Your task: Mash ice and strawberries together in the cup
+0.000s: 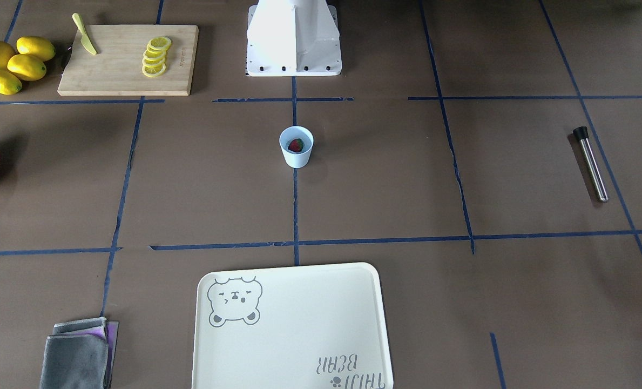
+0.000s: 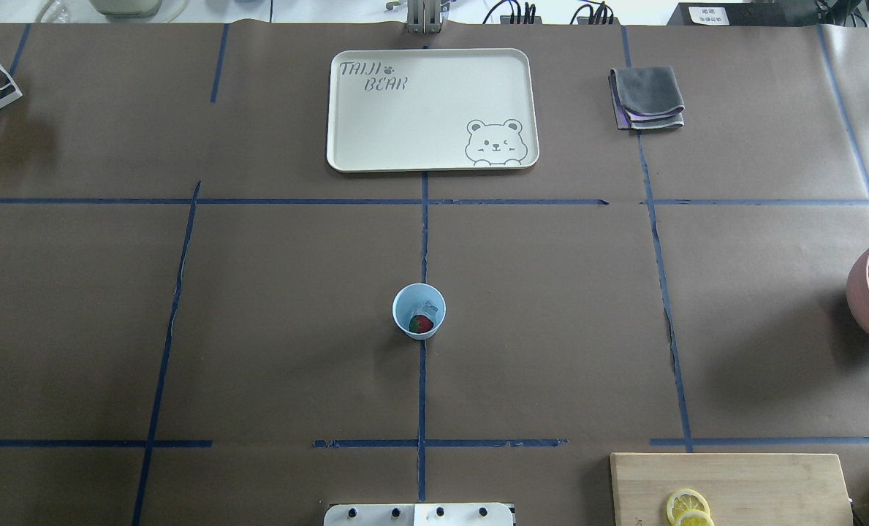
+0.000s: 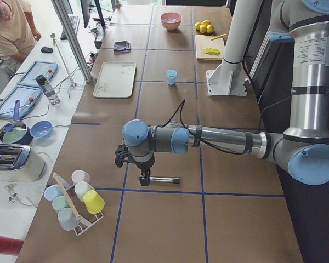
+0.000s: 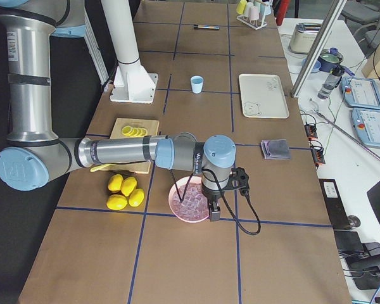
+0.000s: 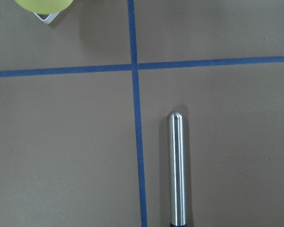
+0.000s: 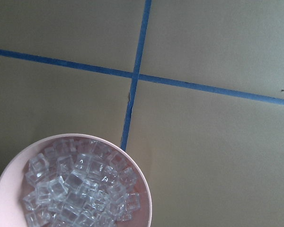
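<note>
The pale-blue cup [image 1: 296, 154] stands upright at the table's middle, on the blue centre line. Inside it lie one red strawberry [image 2: 421, 324] with a green patch and a faint clear piece of ice [image 2: 427, 306]. My left gripper [image 3: 145, 178] shows only in the left side view, hanging over a steel rod with a black end [image 5: 176, 170]; I cannot tell if it is open or shut. My right gripper [image 4: 214, 212] shows only in the right side view, above a pink bowl [image 6: 146, 187] full of ice cubes; its state cannot be told either. Both grippers are far from the cup.
A cream bear tray [image 2: 346, 109] lies beyond the cup. A cutting board [image 1: 115, 81] holds lemon slices and a yellow knife, with whole lemons [image 1: 13, 65] beside it. A folded grey cloth [image 2: 646, 98] lies beside the tray. A rack of cups [image 3: 77, 200] stands near the left arm. A person sits at the side bench.
</note>
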You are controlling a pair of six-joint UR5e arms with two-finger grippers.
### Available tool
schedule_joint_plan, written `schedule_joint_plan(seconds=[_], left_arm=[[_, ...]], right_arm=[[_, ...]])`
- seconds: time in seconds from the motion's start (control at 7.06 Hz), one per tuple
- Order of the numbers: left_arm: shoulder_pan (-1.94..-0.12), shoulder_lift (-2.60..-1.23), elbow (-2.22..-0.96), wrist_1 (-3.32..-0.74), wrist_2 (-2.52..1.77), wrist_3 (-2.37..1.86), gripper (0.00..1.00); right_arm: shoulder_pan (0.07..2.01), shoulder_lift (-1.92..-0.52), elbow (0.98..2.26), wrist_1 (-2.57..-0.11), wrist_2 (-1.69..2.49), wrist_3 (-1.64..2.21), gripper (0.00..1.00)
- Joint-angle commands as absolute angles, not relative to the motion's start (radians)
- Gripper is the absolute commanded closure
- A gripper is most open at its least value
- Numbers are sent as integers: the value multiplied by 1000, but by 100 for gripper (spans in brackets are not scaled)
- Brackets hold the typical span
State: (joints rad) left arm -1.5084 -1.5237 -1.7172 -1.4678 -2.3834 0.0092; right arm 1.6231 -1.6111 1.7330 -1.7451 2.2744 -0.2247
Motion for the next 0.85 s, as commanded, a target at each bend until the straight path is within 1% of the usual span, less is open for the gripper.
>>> schedule_joint_plan(seconds=[0.0, 0.71], left_arm=[[-1508, -1531, -1712, -1468, -2388, 9, 0], [-1509, -1525, -1710, -1465, -2378, 11, 0]], right_arm=[[1623, -1611, 1724, -1746, 2276, -224, 1], [1621, -1611, 1707, -1723, 2275, -225, 1]])
